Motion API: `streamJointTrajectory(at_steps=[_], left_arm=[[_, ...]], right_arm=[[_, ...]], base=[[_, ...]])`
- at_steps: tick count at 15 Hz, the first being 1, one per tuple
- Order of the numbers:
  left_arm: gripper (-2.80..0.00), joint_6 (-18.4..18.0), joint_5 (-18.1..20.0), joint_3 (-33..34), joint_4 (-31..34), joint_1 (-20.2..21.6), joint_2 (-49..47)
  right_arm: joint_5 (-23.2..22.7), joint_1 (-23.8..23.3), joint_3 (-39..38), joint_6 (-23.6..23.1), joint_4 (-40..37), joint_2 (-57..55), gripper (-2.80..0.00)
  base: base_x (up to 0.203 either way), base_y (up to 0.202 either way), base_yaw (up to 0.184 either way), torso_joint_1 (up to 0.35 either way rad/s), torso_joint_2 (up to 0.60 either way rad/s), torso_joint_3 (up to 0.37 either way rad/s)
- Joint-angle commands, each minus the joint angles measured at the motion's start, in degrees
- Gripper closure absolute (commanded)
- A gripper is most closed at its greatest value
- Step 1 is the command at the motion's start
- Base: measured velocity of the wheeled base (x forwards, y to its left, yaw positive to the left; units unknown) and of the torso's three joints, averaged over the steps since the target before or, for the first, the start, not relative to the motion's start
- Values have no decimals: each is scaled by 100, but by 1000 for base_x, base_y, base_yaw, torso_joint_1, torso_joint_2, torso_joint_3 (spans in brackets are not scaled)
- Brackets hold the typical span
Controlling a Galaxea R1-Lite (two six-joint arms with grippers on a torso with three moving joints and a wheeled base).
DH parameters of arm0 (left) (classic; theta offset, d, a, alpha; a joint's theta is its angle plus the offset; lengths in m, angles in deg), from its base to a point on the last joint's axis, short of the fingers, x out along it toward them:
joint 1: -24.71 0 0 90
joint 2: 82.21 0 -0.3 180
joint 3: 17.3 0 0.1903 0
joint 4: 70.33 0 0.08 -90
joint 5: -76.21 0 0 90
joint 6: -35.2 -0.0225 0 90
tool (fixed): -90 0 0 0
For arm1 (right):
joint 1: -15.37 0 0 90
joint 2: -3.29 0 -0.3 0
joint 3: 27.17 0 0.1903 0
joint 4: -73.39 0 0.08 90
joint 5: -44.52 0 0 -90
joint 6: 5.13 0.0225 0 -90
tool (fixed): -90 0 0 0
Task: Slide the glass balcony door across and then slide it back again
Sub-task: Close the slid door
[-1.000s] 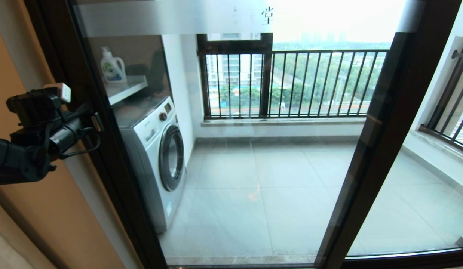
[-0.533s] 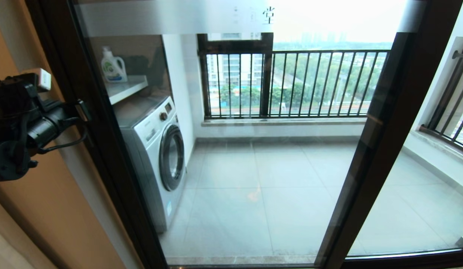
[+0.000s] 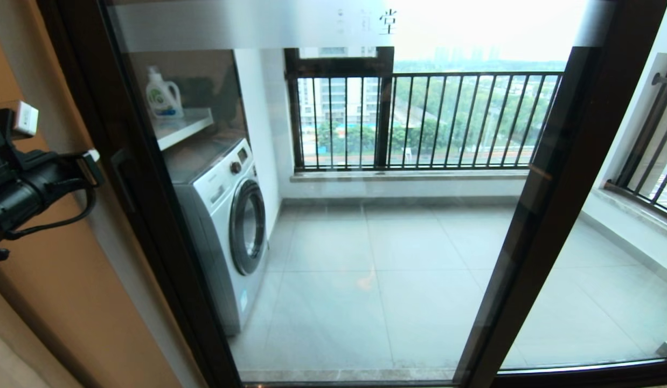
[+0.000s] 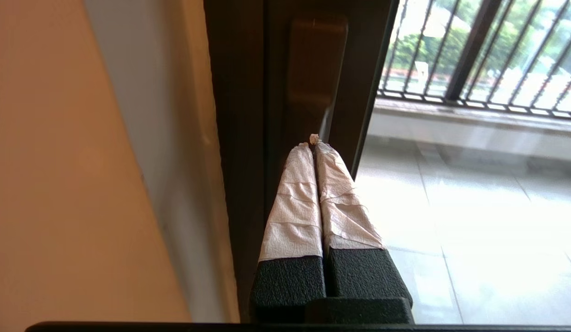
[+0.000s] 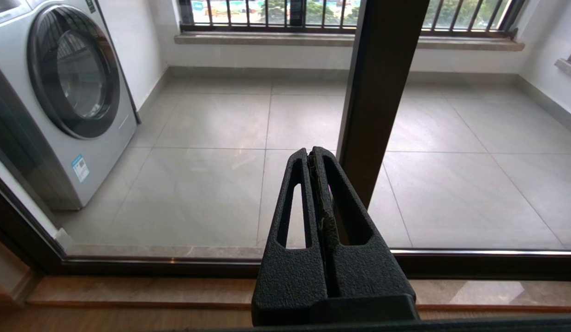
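The glass balcony door (image 3: 155,231) stands with its dark handle-side frame against the left wall. Its short black bar handle (image 3: 122,180) is free. My left gripper (image 3: 91,163) hovers just left of the handle, apart from it, fingers shut and empty. In the left wrist view the taped fingertips (image 4: 314,140) point at the handle (image 4: 317,60) on the dark frame (image 4: 359,69). My right gripper (image 5: 312,154) is shut and empty, held low before the glass near a dark upright frame (image 5: 377,92). It is out of the head view.
Behind the glass are a washing machine (image 3: 231,215), a shelf with a detergent bottle (image 3: 162,94), the tiled balcony floor (image 3: 398,280) and a black railing (image 3: 446,118). An orange wall (image 3: 53,302) runs along the left. The bottom track (image 5: 474,263) crosses low.
My left gripper has drawn back to the left, away from the door's handle. The door itself has barely moved.
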Motion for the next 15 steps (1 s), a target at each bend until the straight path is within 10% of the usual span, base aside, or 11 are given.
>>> streamJointTrajectory(at_steps=[1, 15], left_arm=[[0, -2, 352, 198, -34, 341, 14], [0, -477, 395, -218, -528, 392, -1425]], right_arm=[[-3, 9, 0, -2, -1, -7, 0], [-8, 1, 1, -6, -1, -7, 0]], base=[[0, 0, 0, 0, 0, 0], [0, 0, 0, 0, 0, 0]])
